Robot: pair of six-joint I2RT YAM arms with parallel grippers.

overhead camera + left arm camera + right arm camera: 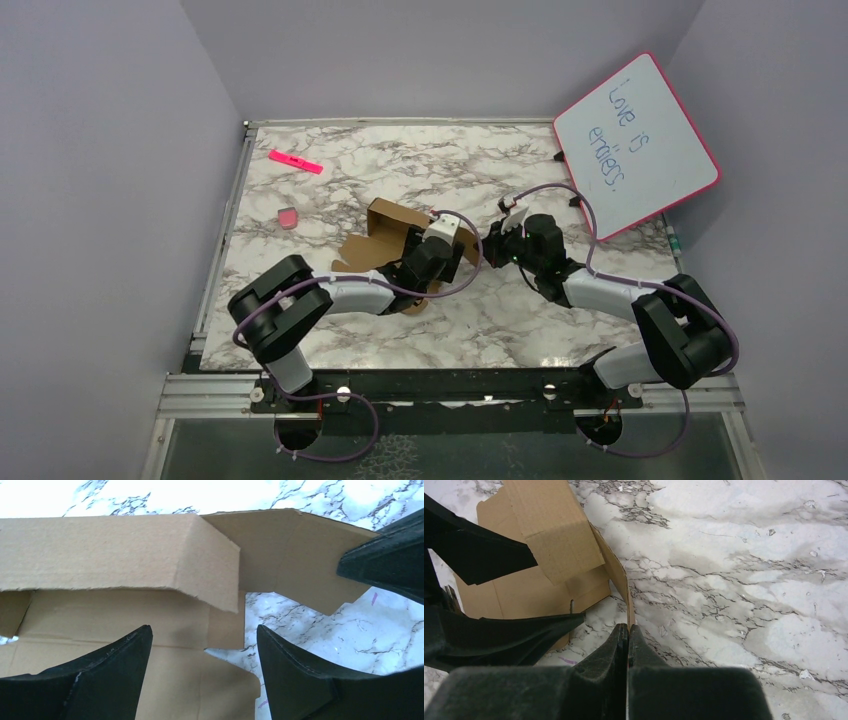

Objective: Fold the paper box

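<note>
The paper box [385, 228] is a brown cardboard sheet, partly folded, lying mid-table with one panel raised. In the left wrist view the box [115, 550] shows a folded-over panel above a flat base. My left gripper [203, 630] is open and hovers over the base's notched edge, holding nothing. My right gripper [628, 626] is shut, and the thin edge of an upright flap [616, 570] runs in between its tips. From the top camera the left gripper [440, 240] and the right gripper [497, 245] meet at the box's right side.
A pink-framed whiteboard [635, 145] leans at the back right corner. A pink marker [296, 161] and a small pink eraser [287, 217] lie at the left of the marble table [480, 330]. Grey walls enclose three sides.
</note>
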